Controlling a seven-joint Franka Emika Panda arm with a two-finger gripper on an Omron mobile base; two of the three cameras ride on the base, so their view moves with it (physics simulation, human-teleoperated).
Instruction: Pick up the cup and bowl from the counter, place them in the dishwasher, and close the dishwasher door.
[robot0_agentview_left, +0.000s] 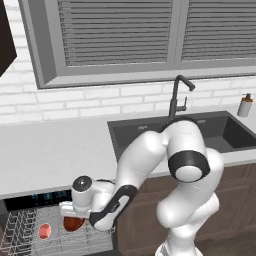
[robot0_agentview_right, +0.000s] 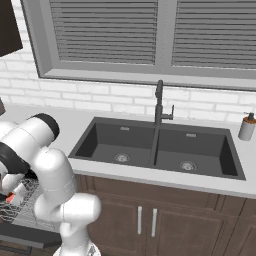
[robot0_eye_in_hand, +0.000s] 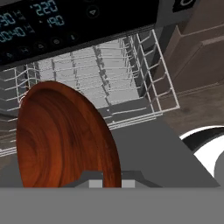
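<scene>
Fingers are pinching down narrow on the rim of the shallow round dark red-brown wooden bowl (robot0_eye_in_hand: 61, 135), which I am seeing held on edge in the hand view, its grained inside facing the camera and its lower rim running down between the finger bases. From there I am working through the scene by size. I am looking across the long light grey-white worktop counter (robot0_agentview_left: 50, 150), with the dark double sink (robot0_agentview_right: 160, 147) set in it and a black tap (robot0_agentview_right: 159, 102) rising behind the basins. Below the counter's left end, the dark grey under-counter dishwasher (robot0_eye_in_hand: 65, 22) is standing open, its black control strip showing bluish figures, and its grey wire rack (robot0_agentview_left: 30, 232) is pulled out in front of it. I am watching the white arm bending down from the right of the left base view so that the two-finger gripper (robot0_agentview_left: 74, 216) is hanging just above the rack, with the bowl showing dark red under the hand. The small short cup (robot0_agentview_left: 44, 230), red inside, is lying in the rack to the left of the bowl, apart from it. A beige soap dispenser bottle (robot0_agentview_left: 244, 105) is standing on the counter at the far right, beyond the sink.
</scene>
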